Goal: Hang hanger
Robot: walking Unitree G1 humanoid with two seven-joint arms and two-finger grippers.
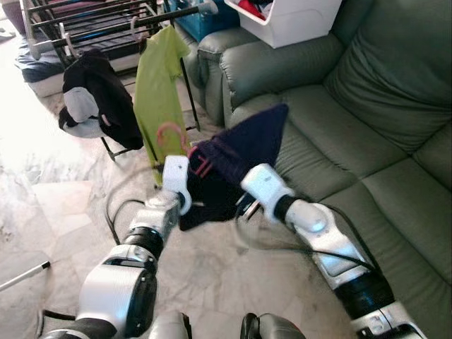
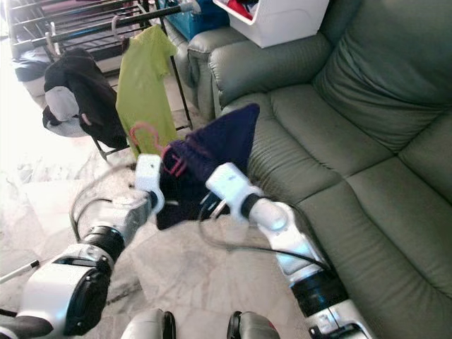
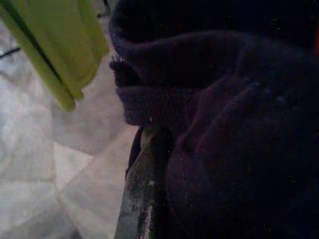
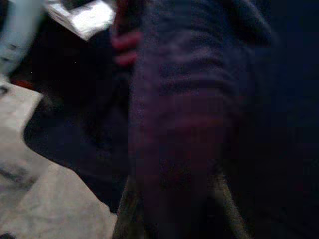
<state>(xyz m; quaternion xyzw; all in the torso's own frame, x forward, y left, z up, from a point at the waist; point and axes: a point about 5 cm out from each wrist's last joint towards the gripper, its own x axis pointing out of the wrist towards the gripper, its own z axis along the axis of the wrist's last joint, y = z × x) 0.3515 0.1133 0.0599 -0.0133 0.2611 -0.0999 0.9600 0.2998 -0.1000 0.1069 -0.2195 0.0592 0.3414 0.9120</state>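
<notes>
- The dark navy garment on its pink hanger is held up in the air between both arms, above the floor in front of the sofa.
- Left gripper sits at the collar end, right gripper under the cloth; fabric hides the fingers, so I cannot tell how tightly either grips.
- The pink hook points up towards the drying rack's rail, which lies ahead and to the left beside the green shirt. The left arm looks nearer.

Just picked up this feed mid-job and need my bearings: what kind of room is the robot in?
Most likely a home living room doubling as a laundry-drying spot: a green sofa, a marble-look tiled floor, and a clothes drying rack with a lime green shirt hanging from it.
</notes>
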